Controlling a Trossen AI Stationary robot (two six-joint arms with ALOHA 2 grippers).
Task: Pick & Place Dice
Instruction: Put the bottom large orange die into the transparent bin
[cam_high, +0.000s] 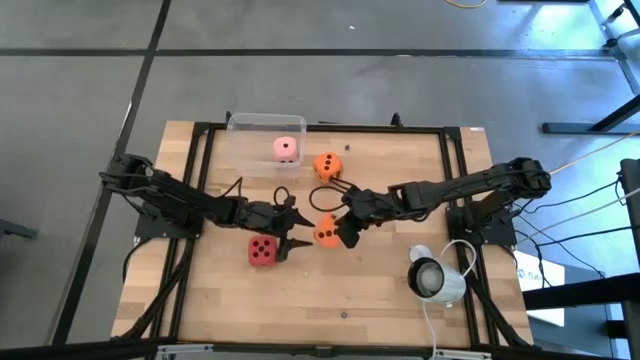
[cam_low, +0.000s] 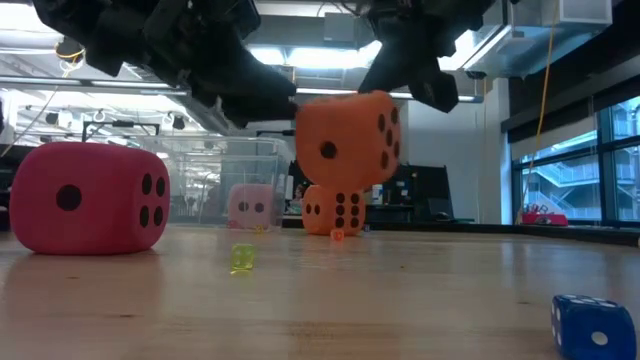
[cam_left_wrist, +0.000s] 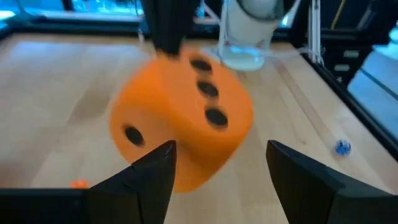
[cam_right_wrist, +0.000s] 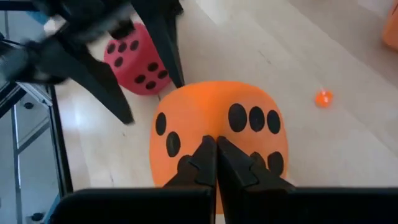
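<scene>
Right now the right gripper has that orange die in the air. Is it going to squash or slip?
The orange die is probably soft and light: the right gripper has its fingertips pinched shut into one face, which looks dented there, suggesting foam. It hangs tilted, so it may swing or twist. The left gripper stands open beside it, not touching.

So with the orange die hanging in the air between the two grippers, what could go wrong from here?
The right gripper pinches the orange die with shut fingertips, a thin hold; it may slip and drop to the table. The left gripper is open right beside the die and could knock it loose. A fall might also bump the red die.
</scene>
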